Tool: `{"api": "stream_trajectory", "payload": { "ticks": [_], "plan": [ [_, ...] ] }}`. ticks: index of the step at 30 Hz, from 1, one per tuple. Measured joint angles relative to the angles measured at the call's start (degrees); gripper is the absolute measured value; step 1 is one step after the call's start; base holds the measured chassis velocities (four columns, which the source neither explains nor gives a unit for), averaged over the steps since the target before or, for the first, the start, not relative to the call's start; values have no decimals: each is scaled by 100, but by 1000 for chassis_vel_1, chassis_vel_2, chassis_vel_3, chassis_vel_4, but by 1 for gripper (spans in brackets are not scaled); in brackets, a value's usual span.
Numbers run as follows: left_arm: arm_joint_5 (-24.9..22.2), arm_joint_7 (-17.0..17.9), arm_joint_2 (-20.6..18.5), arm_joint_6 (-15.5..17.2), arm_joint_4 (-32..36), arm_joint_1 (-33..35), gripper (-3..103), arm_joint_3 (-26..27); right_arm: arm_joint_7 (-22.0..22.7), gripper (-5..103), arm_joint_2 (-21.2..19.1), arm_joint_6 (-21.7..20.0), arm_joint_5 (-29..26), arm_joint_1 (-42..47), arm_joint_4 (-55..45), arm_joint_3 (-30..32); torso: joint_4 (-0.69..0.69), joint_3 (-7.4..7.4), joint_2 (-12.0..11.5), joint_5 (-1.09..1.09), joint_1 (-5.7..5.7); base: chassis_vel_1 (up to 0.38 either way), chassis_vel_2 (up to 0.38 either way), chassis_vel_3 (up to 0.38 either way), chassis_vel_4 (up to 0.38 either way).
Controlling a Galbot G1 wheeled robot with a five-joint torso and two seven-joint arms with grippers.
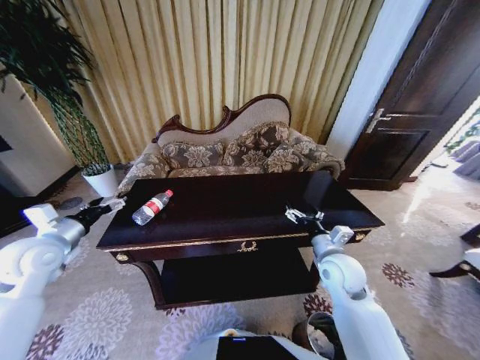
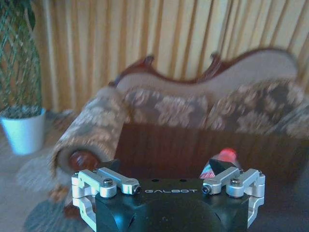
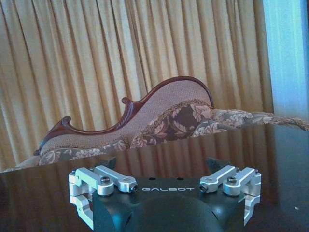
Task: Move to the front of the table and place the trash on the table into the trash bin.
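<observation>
The bottle (image 1: 151,207) lies on its side near the table's (image 1: 225,225) left front corner, cap pointing away and rightward, just right of the wide-open left gripper (image 1: 112,203), while the right gripper (image 1: 302,217), also open, hovers far across.

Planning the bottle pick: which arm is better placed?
Left, probably. The left gripper sits open at the table's left edge beside the bottle; the right gripper is open near the right end, far from it.
</observation>
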State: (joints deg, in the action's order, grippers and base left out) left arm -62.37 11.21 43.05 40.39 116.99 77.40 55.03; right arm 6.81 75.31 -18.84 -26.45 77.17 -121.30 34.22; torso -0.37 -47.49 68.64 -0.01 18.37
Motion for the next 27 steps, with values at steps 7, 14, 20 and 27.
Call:
{"api": "stream_trajectory", "payload": {
  "ticks": [7, 14, 20, 27],
  "plan": [
    [-108, 31, -374, 87, -159, -164, 100, -166, 0, 100, 45, 79, 53, 37, 37, 48, 0, 0, 0, 1, 0, 0, 0, 0, 0],
    [-311, -413, -688, 76, -651, -582, 100, -600, 0, 100, 97, 133, 79, 81, 66, 69, 0, 0, 0, 0, 0, 0, 0, 0, 0],
    [-304, -719, -827, 64, -1018, -1179, 100, -1295, 0, 100, 84, 147, 87, 68, 56, 110, -1, 0, 0, 0, 0, 0, 0, 0, 0],
    [-79, -862, -889, 55, -1106, -1669, 100, -1986, 0, 100, 197, 276, 168, 135, 106, 162, -1, 0, 0, 0, 0, 0, 0, 0, 0]
  ]
}}
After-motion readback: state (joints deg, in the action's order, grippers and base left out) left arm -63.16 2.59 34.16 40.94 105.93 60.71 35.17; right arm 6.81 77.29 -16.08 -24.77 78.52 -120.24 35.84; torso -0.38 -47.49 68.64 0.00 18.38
